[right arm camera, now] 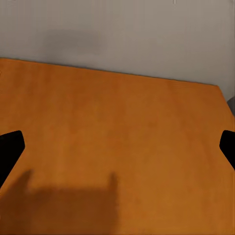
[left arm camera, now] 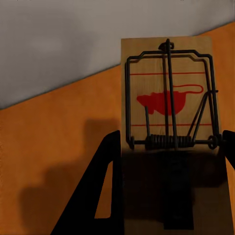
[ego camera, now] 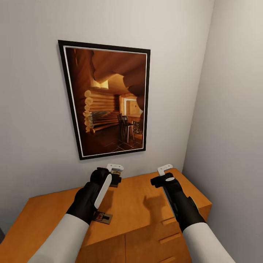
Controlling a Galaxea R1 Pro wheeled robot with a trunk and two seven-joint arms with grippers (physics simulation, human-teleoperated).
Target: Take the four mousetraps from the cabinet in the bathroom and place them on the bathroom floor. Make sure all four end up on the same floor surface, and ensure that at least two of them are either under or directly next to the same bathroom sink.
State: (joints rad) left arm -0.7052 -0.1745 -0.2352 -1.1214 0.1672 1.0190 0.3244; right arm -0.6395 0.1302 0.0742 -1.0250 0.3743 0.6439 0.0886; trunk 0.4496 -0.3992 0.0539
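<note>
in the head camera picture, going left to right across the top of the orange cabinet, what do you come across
mousetrap lying flat on the cabinet → left gripper holding a second mousetrap → right gripper, over bare cabinet top

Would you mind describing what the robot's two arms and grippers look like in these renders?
Both arms have smooth white forearm shells that give way to glossy black wrist sections. The left arm carries a white panel along its black wrist. The left gripper and right gripper have white brackets in the head view. In the wrist views the fingers show as flat black shapes. No cables or markings are visible.
</note>
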